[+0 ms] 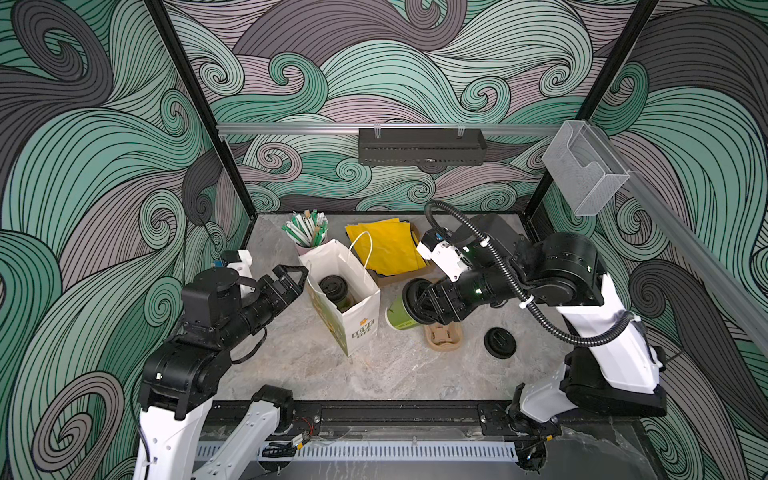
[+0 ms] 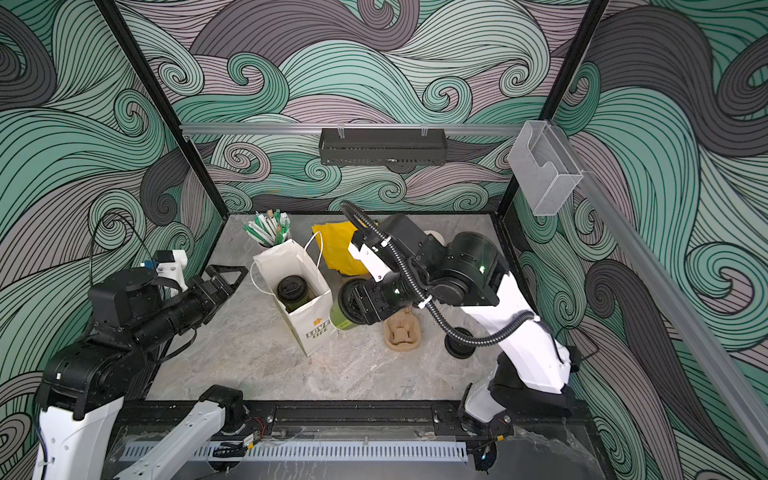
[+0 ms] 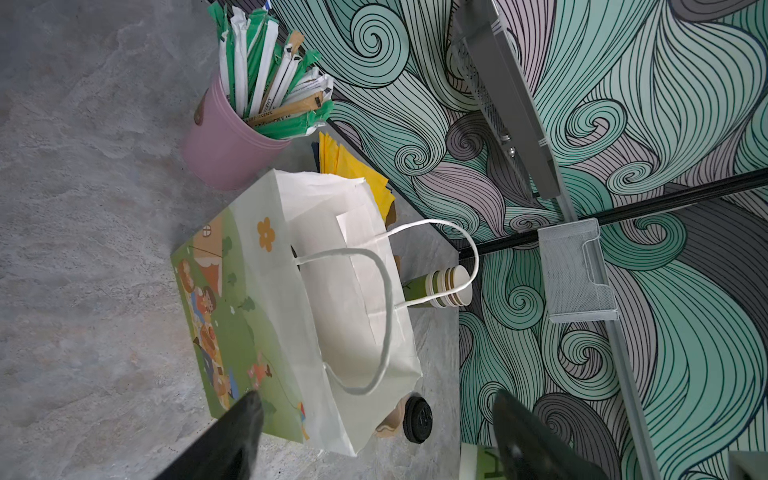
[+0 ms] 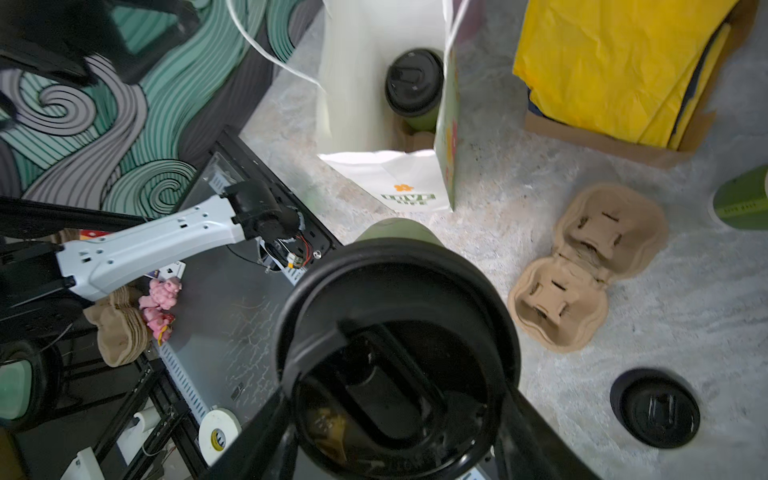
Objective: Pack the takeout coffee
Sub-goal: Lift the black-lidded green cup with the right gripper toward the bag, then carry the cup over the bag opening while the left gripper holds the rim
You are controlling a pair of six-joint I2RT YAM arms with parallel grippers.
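Right end effector [image 1: 417, 301] clamps the takeout coffee [image 1: 398, 316] by its lid. The cup is tilted, just beside the upright paper bag [image 1: 361, 316]. A second lidded cup [image 1: 332, 289] already occupies the bag. Left end effector [image 1: 296, 280] stands open, empty, at the bag's opposite wall. Pulp carrier [image 1: 442, 337] and loose lid [image 1: 500, 343] lie nearby on the bench [image 1: 374, 374].

My top views look steeply down over the whole table [image 1: 374, 374]. Both wrist cameras sit close, sharing the paper bag [image 3: 345, 291].
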